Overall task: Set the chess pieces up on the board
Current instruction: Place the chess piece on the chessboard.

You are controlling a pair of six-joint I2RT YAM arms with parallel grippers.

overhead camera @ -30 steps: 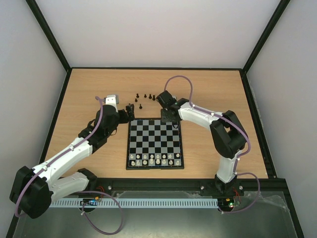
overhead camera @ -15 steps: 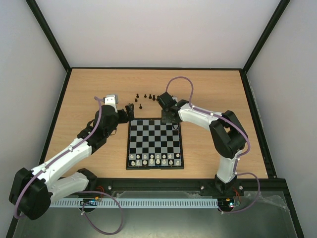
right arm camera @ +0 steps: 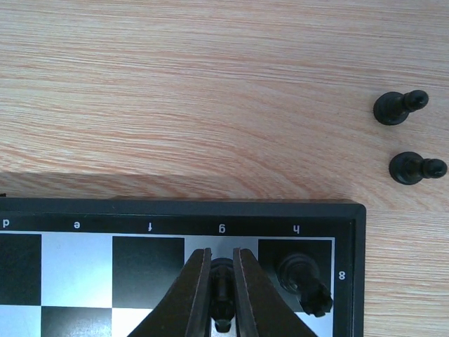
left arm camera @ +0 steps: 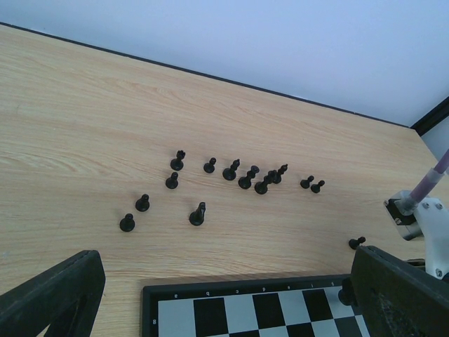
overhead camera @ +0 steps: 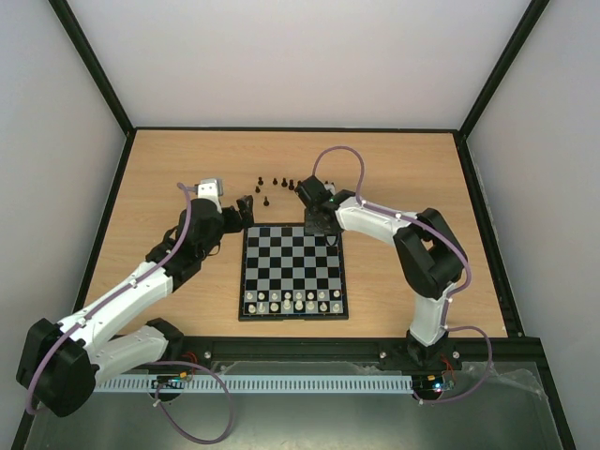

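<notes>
The right hand (right arm camera: 222, 258) is seen narrowed onto a black piece (right arm camera: 222, 298), which is gripped between its fingers over the pale square under the letter g in the board (right arm camera: 175, 210)'s top row; whether the piece touches the square cannot be told. A second black piece (right arm camera: 302, 275) is stood on the dark corner square just to its right. Compared with a second ago, the right wrist has been shifted very slightly toward the lower left in the overhead view, while the hand is kept at the board's upper right corner. The left hand (overhead camera: 247, 208) is held wide apart and empty near the board's upper left corner, its pose unchanged. The loose black pieces (left arm camera: 238, 175) are left scattered on the desk (overhead camera: 187, 159) above the board, and the white pieces (overhead camera: 292, 300) are lined along its lower edge, as before.
</notes>
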